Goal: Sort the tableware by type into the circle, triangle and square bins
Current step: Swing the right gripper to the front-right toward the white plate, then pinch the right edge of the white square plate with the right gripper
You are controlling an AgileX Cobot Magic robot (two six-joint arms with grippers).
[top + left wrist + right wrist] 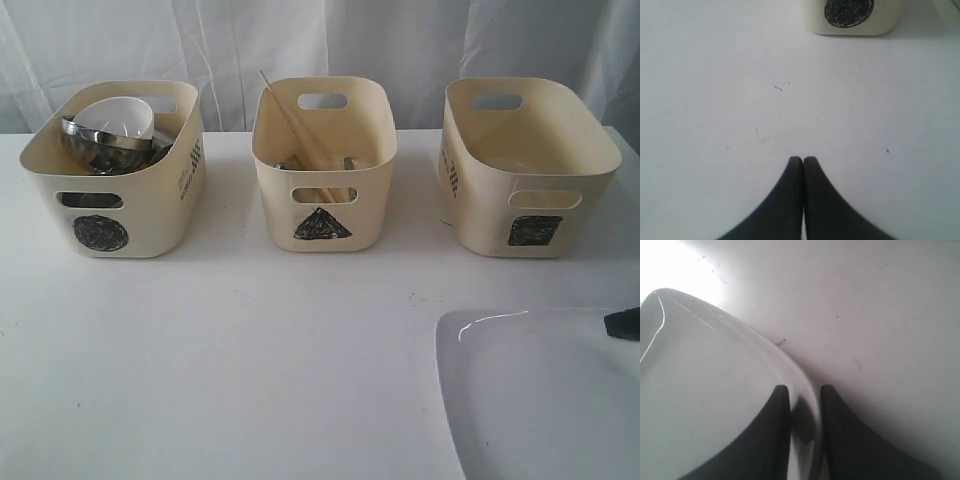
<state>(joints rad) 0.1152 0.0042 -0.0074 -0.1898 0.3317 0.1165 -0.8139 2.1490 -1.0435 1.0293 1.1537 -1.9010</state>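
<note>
white table (250, 380), curtain behind | your right gripper (805, 390) sat astride the rim of the large white plate (540, 400) at the table's near right corner, jaws narrow, couldn't tell if they were biting | left gripper (803, 159) was pinched shut, empty | risk imo: with such a thin edge grip the plate could've pivoted, slipped, or clipped the square bin (480, 215)

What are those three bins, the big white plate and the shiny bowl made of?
Circle bin, triangle bin, square bin: cream, matte, with moulded handle slots; probably plastic. Plate: glossy white with a sharp light streak; likely glazed ceramic, maybe melamine. Shiny bowl: mirror-grey rim; looks like polished steel.
</note>
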